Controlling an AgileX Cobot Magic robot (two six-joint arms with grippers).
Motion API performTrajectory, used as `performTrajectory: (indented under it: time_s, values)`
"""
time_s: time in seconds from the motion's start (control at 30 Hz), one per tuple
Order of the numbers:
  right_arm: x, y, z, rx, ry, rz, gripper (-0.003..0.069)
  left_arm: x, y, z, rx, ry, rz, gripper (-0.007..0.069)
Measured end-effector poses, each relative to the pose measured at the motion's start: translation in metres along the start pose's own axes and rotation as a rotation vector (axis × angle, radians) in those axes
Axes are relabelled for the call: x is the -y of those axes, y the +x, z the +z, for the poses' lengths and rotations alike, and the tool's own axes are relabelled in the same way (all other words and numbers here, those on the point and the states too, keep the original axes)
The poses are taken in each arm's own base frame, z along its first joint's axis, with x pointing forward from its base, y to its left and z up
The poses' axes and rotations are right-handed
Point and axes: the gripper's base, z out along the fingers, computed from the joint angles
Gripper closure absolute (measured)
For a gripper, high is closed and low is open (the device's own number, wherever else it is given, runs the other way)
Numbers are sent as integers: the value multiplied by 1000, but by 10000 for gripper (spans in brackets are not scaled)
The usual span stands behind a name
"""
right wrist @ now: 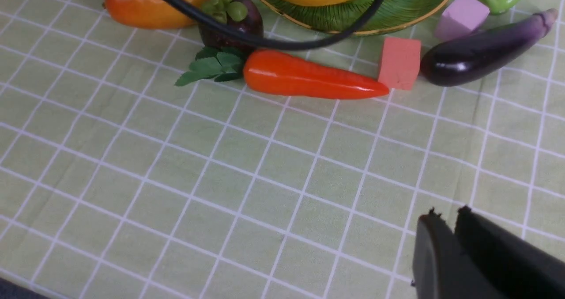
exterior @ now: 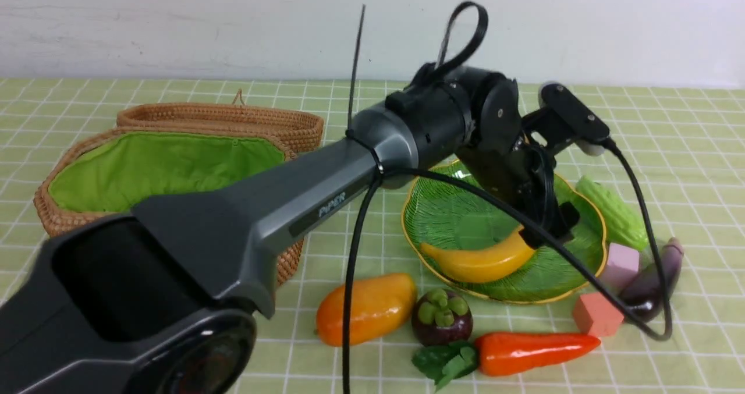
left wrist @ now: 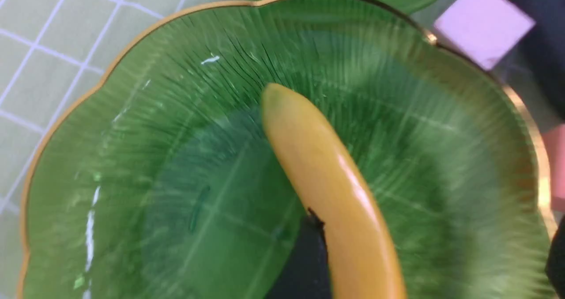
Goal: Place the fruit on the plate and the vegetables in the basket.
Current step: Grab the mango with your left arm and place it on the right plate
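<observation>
1. Robot test bench, likely a lab: dark robot arm (exterior: 302,196) trailing a loose black cable (exterior: 348,301)
2. Plain white wall (exterior: 174,21), green checked tablecloth (right wrist: 265,179), toy carrot (exterior: 535,350), foam cube (exterior: 596,315)

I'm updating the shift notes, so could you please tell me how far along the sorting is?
Done: the banana lies on the plate. In hand: nothing gripped; the left gripper stands open at the banana's end, the right gripper is shut and empty. Left: mango and mangosteen for the plate; carrot, eggplant and gourd, all on the tablecloth, for the basket, whose visible lining is bare.
</observation>
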Motion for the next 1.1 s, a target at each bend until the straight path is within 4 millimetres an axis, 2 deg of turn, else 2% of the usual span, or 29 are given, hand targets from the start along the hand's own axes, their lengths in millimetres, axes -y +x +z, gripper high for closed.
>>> performTrajectory:
  time_s: [0.03,0.07,0.1,0.13,0.17,0.2,0.23,0.27,0.3,0.33,0.37,0.47,0.57,0.67,0.77,0.83,0.87,0.93,0.97,1.0,1.03,1.07,1.1]
  values:
    - [0,0,0,1,-1,0,591,2,-8,-22,5,4,-54,28]
    - [0,0,0,2,-1,0,591,2,-8,-25,-2,8,-63,36]
    - [0,0,-1,3,-2,0,591,5,-16,-59,-9,13,-136,139]
    - [-1,0,-1,4,-3,0,591,6,-15,-59,-19,15,-143,139]
    - [-1,0,-1,5,-5,1,591,9,-19,-90,-48,13,-172,264]
    - [-1,0,-1,5,-6,2,591,11,-20,-111,-65,9,-180,353]
    - [-1,0,-1,5,-6,2,591,11,-20,-114,-69,8,-184,389]
    - [-1,0,-1,5,-7,0,591,14,-21,-137,-85,2,-188,530]
    - [-1,0,-1,5,-7,0,590,14,-21,-139,-85,3,-190,545]
    - [-1,0,-1,6,-8,-1,589,16,-21,-153,-82,-9,-203,618]
    - [-1,0,-1,6,-9,0,588,17,-18,-165,-85,-24,-227,638]
    - [-1,0,-1,6,-11,0,585,21,2,-177,-151,-63,-275,638]
    - [-1,0,-1,6,-13,1,584,27,29,-174,-253,-75,-273,638]
    - [-1,0,-1,6,-13,1,582,34,60,-159,-380,-38,-167,613]
    - [-2,0,-1,14,-18,4,578,36,81,-135,-470,7,-71,504]
    - [-2,-1,-1,18,-20,5,575,33,84,-120,-465,-3,-30,366]
    - [-2,-1,-1,18,-22,5,575,33,84,-117,-465,-3,-30,351]
    - [-2,-1,-1,20,-22,5,574,29,83,-107,-436,-31,-6,217]
    - [-2,-1,-1,20,-24,6,574,25,84,-98,-428,-57,17,111]
    - [-2,-1,-1,20,-24,6,574,22,86,-91,-435,-82,43,38]
    - [-2,-1,-1,20,-24,6,574,22,86,-90,-436,-82,43,29]
    - [-3,-1,-1,18,-24,6,574,18,91,-80,-461,-102,75,-17]
    - [-3,0,-1,15,-25,6,574,16,94,-73,-483,-112,97,-33]
